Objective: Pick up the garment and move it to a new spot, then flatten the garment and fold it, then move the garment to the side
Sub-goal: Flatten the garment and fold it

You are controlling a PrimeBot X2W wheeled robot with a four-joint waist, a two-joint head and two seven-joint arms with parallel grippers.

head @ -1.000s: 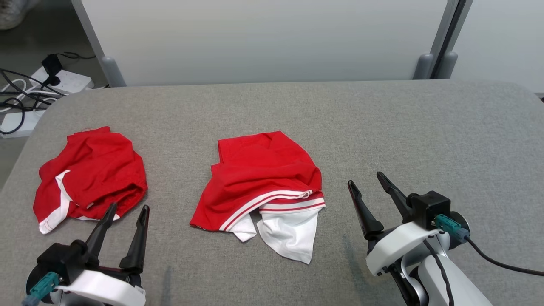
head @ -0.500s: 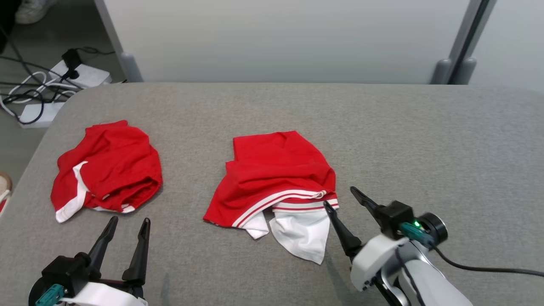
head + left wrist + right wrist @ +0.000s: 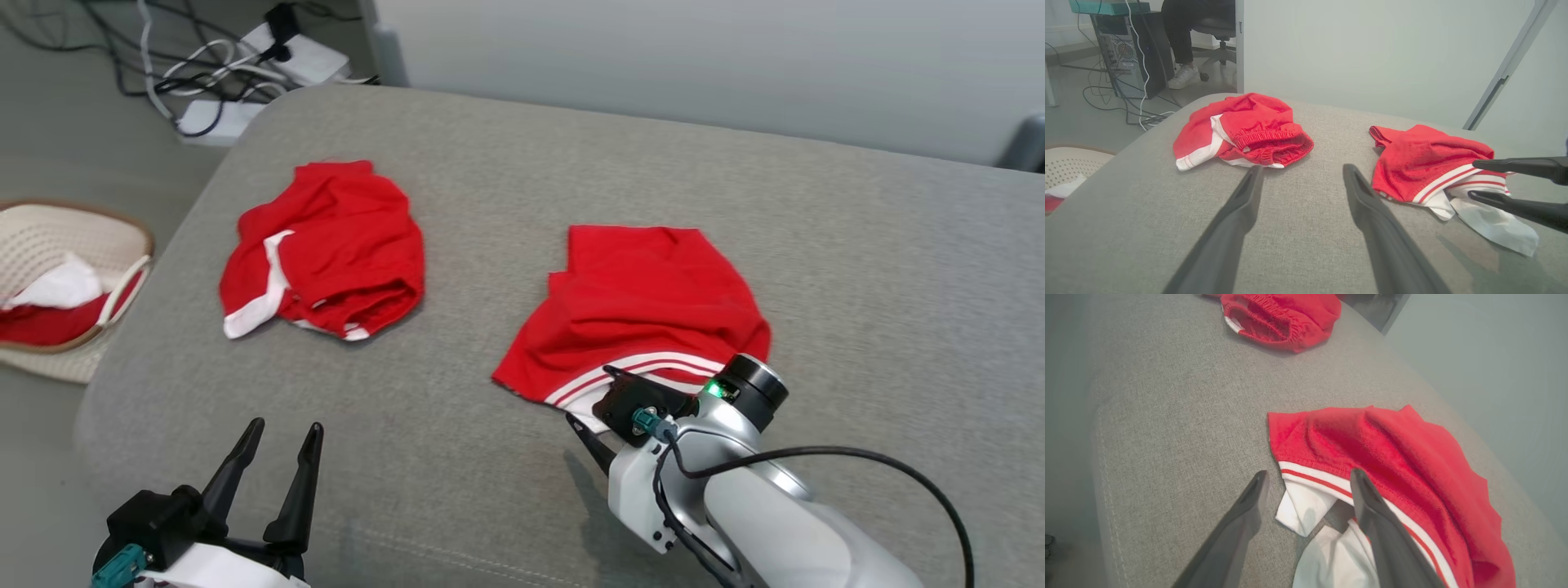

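The red-and-white garment (image 3: 645,302) lies crumpled mid-counter (image 3: 857,269), its white flap mostly hidden behind the right wrist in the head view and cut off at the bottom of the right wrist view. The right tool (image 3: 1308,473) is open at the striped hem, one finger over bare counter and one over the stripe; contact is unclear. The left tool (image 3: 286,425), open and empty, hovers by the near edge, with red shorts (image 3: 326,245) toward the left edge.

Red garment (image 3: 645,302) with white-striped hem and white lining; flecked grey table (image 3: 522,180).
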